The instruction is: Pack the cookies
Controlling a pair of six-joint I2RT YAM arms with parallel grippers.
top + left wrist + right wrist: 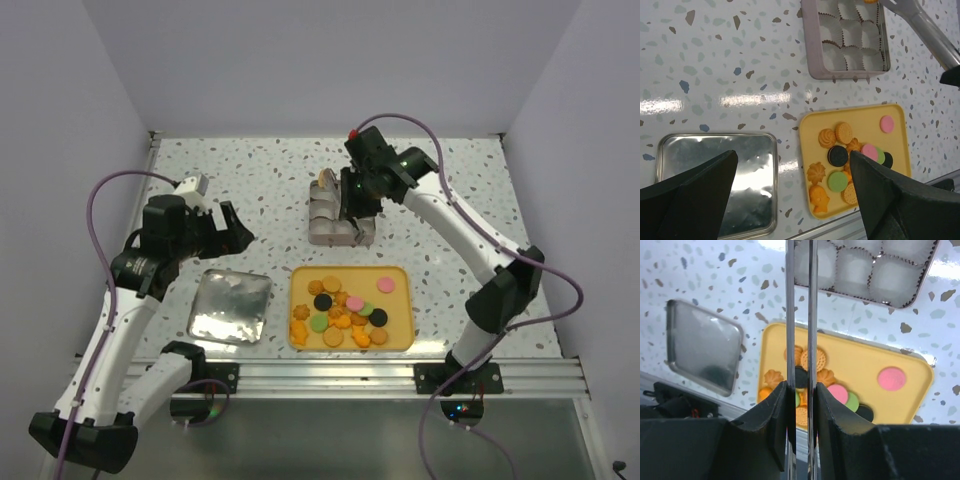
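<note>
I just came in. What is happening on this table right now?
The right gripper is shut on metal tongs, held over the divided box of paper cups, which looks nearly empty. The cookies lie piled on the yellow tray next to it. The left gripper hangs open above the table beside a silver tray and holds nothing. Packing has hardly begun.

The box (810, 50) of paper cups is cut off by the picture edge in both wrist views. The left gripper (793, 152) hides the near edge of the silver tray (715, 150). Thin metal tongs (800, 315) cover some cookies (821, 360), and their tips run out of the picture.
</note>
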